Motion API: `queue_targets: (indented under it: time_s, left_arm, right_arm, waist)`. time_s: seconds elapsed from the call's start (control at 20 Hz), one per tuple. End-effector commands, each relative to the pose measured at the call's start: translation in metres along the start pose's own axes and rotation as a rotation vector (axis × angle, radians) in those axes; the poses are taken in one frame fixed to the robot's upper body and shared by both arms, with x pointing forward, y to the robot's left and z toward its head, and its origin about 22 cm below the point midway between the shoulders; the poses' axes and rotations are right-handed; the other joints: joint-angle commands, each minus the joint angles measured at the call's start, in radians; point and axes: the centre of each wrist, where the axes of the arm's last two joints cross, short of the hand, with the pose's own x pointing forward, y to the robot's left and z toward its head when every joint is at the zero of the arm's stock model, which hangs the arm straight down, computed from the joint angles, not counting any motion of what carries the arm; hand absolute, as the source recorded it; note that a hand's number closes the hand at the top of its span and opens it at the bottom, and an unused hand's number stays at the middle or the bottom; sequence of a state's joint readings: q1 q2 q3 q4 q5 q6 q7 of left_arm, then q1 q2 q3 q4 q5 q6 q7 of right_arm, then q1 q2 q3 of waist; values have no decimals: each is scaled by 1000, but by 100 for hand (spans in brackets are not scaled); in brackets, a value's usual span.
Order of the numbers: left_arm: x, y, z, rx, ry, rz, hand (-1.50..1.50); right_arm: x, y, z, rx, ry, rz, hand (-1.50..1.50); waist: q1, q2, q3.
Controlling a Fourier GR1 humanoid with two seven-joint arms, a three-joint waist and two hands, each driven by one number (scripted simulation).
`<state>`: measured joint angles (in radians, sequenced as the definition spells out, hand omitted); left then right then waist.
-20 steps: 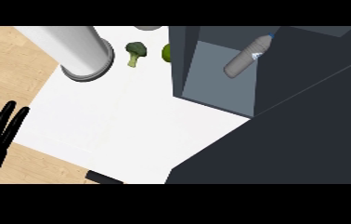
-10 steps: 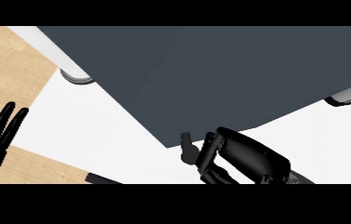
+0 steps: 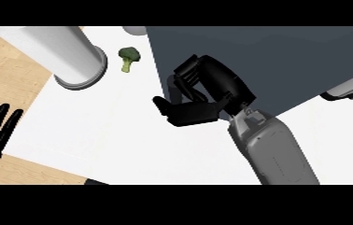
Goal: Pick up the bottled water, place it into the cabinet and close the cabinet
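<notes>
Single head view, looking steeply down on the white counter (image 3: 103, 126) from close above. The right forearm (image 3: 272, 149) enters from the lower edge, right of centre, its right hand (image 3: 207, 91) near mid-frame. The dark cabinet (image 3: 276, 65) fills the upper right; a grey cylinder (image 3: 66, 51) and broccoli (image 3: 128, 57) lie upper left. The left hand (image 3: 8, 123) shows at the left edge. No second view.

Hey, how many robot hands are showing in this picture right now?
2. The right hand is at the dark cabinet door's left edge; the left hand rests at the view's left edge.
</notes>
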<state>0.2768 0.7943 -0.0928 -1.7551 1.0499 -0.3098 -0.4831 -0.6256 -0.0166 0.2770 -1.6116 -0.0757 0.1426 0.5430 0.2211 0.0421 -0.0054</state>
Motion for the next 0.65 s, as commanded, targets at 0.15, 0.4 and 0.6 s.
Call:
queue_targets:
  time_s: [0.15, 0.4, 0.6]
  left_arm:
    - [0, 5, 3, 10, -6, 8, -150]
    - [-1, 6, 9, 27, -22, 22, -150]
    - [-4, 6, 13, 26, -5, 17, -150]
  right_arm:
    - [23, -15, -46, -199, 1, -90, 150]
    - [21, -22, -52, -263, 10, -192, -150]
    - [23, -19, -59, -277, 25, -201, -150]
  waist:
    - [-12, 2, 1]
    - [-18, 2, 3]
    - [-30, 1, 2]
